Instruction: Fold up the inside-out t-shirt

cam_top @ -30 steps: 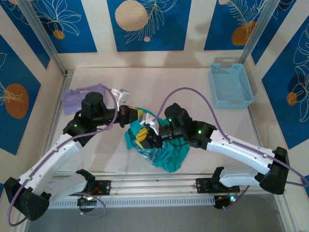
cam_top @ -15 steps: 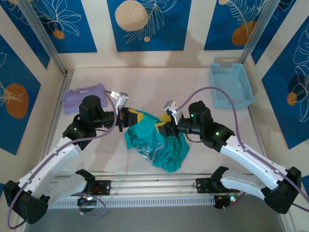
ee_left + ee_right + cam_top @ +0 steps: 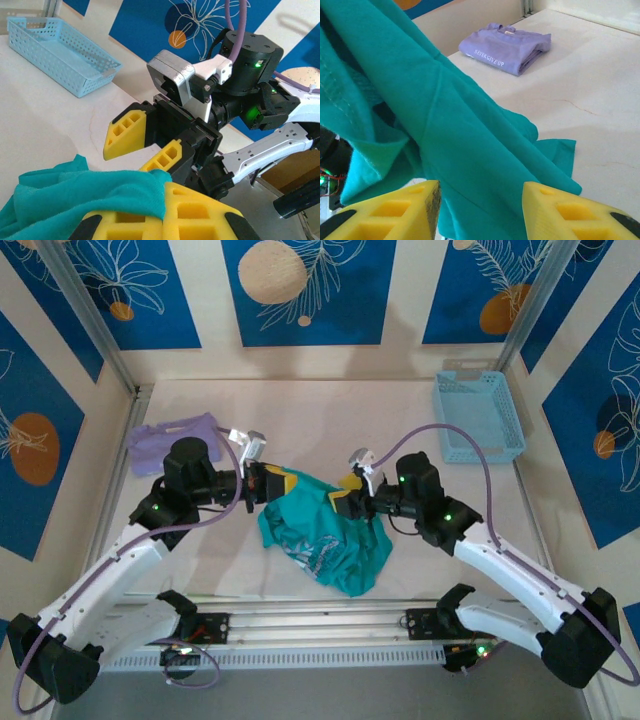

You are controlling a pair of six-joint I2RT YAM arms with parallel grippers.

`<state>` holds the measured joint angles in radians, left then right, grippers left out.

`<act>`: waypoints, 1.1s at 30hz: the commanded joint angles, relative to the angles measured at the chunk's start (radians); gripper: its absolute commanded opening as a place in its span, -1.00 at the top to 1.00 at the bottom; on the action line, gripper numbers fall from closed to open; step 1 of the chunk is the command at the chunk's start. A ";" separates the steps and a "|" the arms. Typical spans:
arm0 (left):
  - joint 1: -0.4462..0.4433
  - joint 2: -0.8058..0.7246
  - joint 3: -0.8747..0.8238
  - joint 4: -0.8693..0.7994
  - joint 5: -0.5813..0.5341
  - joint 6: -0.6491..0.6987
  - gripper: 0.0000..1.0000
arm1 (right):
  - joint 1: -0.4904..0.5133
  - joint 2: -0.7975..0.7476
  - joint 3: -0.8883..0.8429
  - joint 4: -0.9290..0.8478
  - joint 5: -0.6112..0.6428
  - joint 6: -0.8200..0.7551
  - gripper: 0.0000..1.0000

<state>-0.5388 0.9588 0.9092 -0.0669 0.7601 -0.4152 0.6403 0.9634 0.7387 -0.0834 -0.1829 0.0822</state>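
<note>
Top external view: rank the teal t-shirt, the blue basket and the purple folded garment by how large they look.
1. teal t-shirt, crumpled, largest
2. blue basket
3. purple folded garment, smallest, though the left arm covers its near corner

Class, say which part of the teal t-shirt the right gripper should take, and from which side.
Likely the lifted top edge of the teal t-shirt beside the open right gripper, approached from the right. The left gripper pinches the opposite end, holding that edge up; the rest lies bunched.
</note>
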 commanded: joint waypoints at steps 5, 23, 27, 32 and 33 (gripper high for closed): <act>0.007 -0.019 -0.001 0.034 0.034 0.013 1.00 | 0.037 0.073 0.032 0.100 -0.085 0.018 0.00; 0.007 0.007 0.042 -0.287 -0.413 0.031 1.00 | 0.062 0.080 0.131 0.024 -0.007 -0.001 1.00; 0.007 0.007 0.065 -0.367 -0.519 0.026 1.00 | 0.045 0.068 0.183 -0.052 -0.007 0.013 1.00; 0.007 0.034 0.103 -0.435 -0.587 0.028 0.94 | 0.035 0.095 0.213 -0.041 -0.127 0.099 1.00; 0.007 0.045 0.115 -0.457 -0.611 0.032 0.91 | 0.035 0.108 0.221 -0.042 -0.150 0.115 1.00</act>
<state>-0.5388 0.9848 0.9752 -0.4362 0.2626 -0.4000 0.6800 1.0588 0.9169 -0.1127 -0.2455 0.1360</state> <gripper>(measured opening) 0.046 0.065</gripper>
